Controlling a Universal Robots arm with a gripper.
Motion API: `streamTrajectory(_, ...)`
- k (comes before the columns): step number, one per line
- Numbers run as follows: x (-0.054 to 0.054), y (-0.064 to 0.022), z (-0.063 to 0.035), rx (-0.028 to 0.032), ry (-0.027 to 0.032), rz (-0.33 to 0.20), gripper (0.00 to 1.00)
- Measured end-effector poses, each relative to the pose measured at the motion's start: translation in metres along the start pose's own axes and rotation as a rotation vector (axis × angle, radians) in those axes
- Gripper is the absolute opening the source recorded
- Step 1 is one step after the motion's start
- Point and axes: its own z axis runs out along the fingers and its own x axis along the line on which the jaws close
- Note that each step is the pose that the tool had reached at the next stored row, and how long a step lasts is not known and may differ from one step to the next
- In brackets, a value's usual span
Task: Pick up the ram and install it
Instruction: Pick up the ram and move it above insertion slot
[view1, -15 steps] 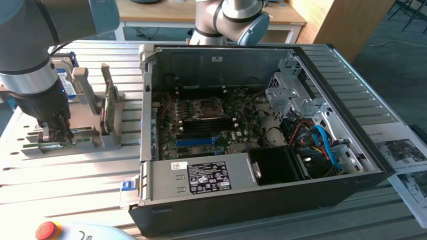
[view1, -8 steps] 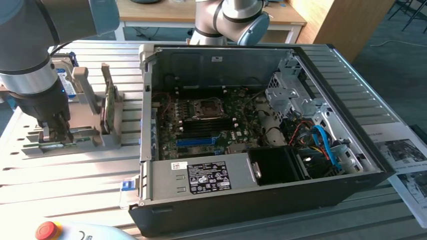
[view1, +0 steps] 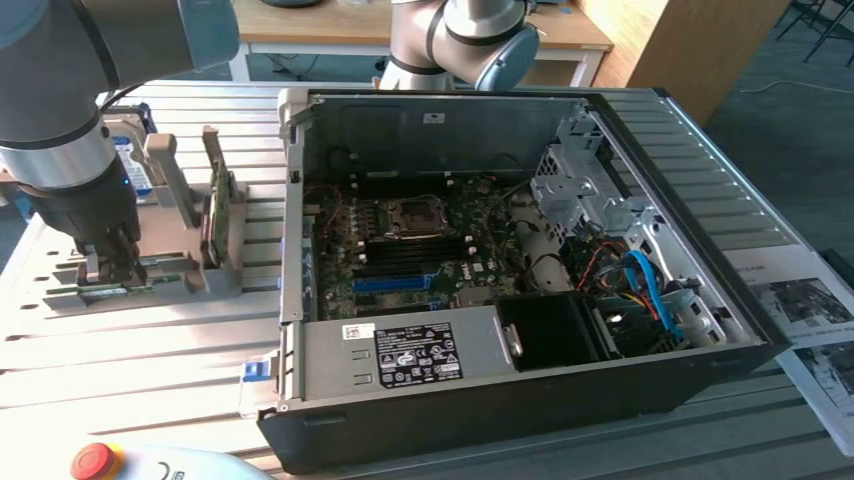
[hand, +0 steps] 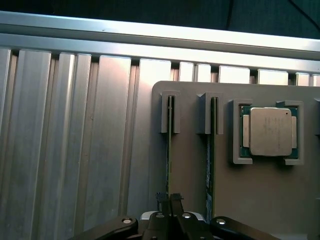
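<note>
Exterior view: ram (view1: 96, 291), a thin green stick, sits in the grey holder (view1: 187, 272) on the table (view1: 134, 350), well apart from the open computer case (view1: 534, 400). Jaws are down on it. Judged gripped, not lifted; installing outstanding.
Wrist view: ram (hand: 169, 150) edge-on in its slot, jaws pinched narrow on its near end.
</note>
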Motion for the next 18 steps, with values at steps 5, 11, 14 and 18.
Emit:
streamTrajectory(5,0.000,0.0000,0.0000,0.0001,0.0000,0.000,0.12)
streamTrajectory(11,0.000,0.0001,-0.0014,0.0001,0.0000,0.000,0.12)
streamTrajectory(14,0.000,0.0003,-0.0049,0.0002,0.0000,0.000,0.12)
streamTrajectory(18,0.000,0.0006,-0.0110,0.0000,0.0000,0.000,0.12)
